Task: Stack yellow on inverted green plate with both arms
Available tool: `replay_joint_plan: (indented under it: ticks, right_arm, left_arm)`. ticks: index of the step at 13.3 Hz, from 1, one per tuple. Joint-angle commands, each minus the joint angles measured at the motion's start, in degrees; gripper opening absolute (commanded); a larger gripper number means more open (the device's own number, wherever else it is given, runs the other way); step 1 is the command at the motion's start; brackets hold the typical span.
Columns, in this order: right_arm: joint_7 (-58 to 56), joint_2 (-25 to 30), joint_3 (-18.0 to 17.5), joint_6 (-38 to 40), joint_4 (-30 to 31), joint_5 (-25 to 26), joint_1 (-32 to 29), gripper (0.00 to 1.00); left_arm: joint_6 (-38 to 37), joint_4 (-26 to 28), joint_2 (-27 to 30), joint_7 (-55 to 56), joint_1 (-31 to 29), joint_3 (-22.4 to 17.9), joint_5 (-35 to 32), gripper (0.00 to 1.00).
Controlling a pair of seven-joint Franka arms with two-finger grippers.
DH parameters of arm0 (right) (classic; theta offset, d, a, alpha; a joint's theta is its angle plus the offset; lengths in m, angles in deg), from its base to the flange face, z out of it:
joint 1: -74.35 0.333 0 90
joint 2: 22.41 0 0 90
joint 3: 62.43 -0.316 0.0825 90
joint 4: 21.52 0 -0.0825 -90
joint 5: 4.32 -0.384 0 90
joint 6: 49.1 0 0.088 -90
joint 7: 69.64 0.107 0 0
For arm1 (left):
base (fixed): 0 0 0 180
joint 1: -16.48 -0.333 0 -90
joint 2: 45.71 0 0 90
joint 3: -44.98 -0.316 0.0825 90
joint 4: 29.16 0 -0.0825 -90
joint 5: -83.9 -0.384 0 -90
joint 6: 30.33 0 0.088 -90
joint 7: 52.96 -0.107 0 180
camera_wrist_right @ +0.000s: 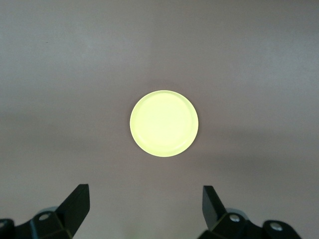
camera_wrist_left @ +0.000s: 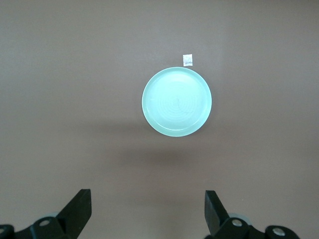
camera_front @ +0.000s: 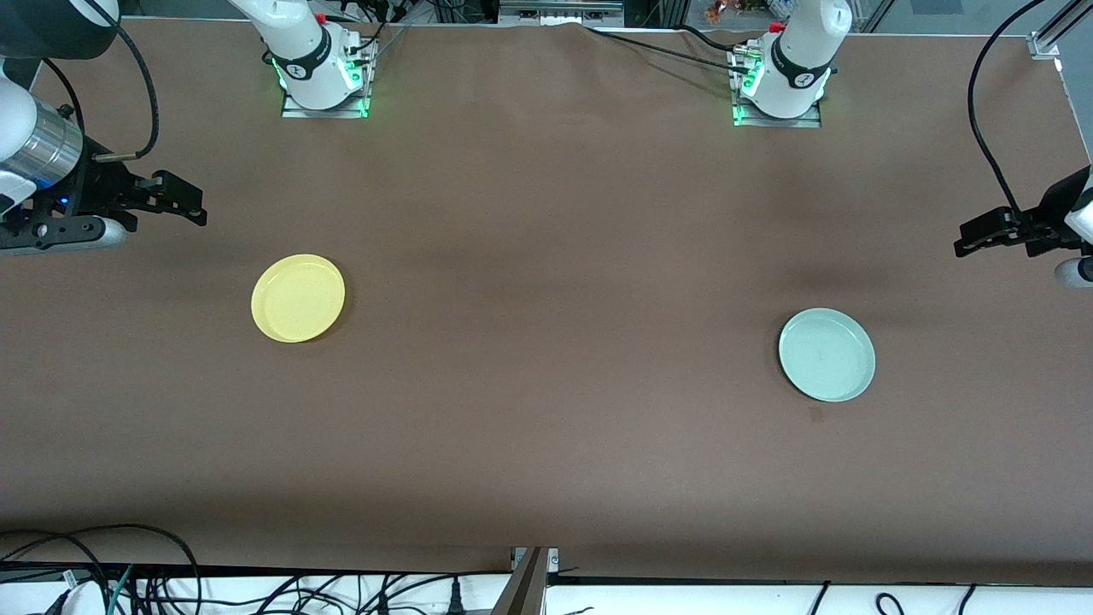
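Brown cloth covers the table. Two plates, two arms, one small white tag.

Yellow plate lies flat toward the right arm's end, rim up, hollow showing. Right gripper hangs high above the table at that end, fingers spread wide and holding nothing; the plate sits below it and well apart.

Green plate lies flat toward the left arm's end, rim up, rings visible in its hollow; not inverted. Tag lies just beside its rim. Left gripper hangs high at that end, fingers released and wide, plate well apart.

Plates round, no long axis. Plates well apart, bare cloth all around each, table edges distant.
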Motion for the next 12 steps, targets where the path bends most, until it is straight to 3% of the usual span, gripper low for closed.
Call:
replay_joint_plan:
  ticks: [1, 8, 12]
  right_arm:
    - [0.71, -0.09, -0.46, 0.85, -0.63, -0.29, -0.5, 1.0]
    - [0.71, 0.0, -0.46, 1.56, -0.63, -0.29, -0.5, 1.0]
    - [0.71, -0.09, -0.46, 1.65, -0.63, -0.29, -0.5, 1.0]
  left_arm:
    - [-1.39, -2.16, -0.89, -0.23, 0.17, -0.79, 1.28, 1.0]
    - [-1.21, -2.77, -3.35, -0.32, 1.13, -0.44, 2.25, 1.0]
    - [-1.39, -4.27, -9.15, -1.19, 1.66, -0.35, 1.37, 1.0]
